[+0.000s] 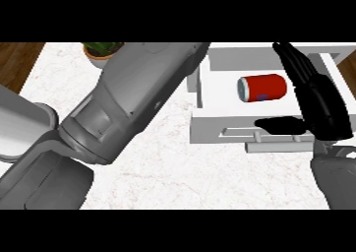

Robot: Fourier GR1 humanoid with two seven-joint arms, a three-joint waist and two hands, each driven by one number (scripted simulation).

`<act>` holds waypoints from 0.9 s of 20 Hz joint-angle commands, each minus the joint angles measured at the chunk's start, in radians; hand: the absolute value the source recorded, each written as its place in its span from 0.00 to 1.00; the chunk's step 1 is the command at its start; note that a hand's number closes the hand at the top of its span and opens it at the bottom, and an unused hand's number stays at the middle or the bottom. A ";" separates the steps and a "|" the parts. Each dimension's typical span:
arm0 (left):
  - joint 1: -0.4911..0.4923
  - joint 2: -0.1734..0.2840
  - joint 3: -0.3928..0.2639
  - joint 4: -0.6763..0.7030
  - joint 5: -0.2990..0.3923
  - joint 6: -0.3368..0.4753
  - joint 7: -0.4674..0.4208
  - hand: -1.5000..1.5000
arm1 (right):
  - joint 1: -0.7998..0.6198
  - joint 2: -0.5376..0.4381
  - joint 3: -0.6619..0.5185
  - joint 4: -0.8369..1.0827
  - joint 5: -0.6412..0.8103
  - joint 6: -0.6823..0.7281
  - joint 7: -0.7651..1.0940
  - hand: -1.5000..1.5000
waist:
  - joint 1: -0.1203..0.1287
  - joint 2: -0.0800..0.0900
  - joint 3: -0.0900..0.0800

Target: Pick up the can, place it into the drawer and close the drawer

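A red can (262, 87) with a silver end lies on its side inside the open white drawer (214, 129) at the upper right. My right hand (320, 101) is open, its straight fingers reaching up along the drawer's right side just right of the can, apart from it. Its thumb (280, 125) points left over the drawer's front, above the grey handle (262, 139). My left forearm (130, 106) crosses the view from the lower left to the top centre, left of the drawer. The left hand itself lies beyond the top edge.
A potted green plant (101, 50) stands at the back, partly behind the left forearm. A tall grey rounded object (17, 123) sits at the left edge. The white marble counter (202, 172) ends in wooden floor (10, 61) at the left.
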 commanded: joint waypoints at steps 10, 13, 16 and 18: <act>0.011 0.074 0.028 -0.015 -0.031 -0.045 0.043 0.00 | -0.244 0.130 0.038 0.621 0.260 -0.318 -0.116 0.00 | 0.049 -0.003 0.000; 0.059 0.106 0.025 -0.074 -0.033 -0.081 0.064 0.00 | -0.332 0.102 -0.021 0.747 0.265 -0.363 -0.138 0.00 | 0.067 -0.012 -0.001; 0.094 0.128 0.020 -0.090 -0.056 -0.068 0.054 0.00 | -0.365 0.136 -0.025 0.814 0.308 -0.468 -0.134 0.00 | 0.053 -0.013 -0.001; 0.118 0.133 0.009 -0.120 -0.059 -0.075 0.076 0.00 | -0.398 0.145 -0.062 0.918 0.311 -0.554 -0.147 0.00 | 0.078 -0.011 -0.001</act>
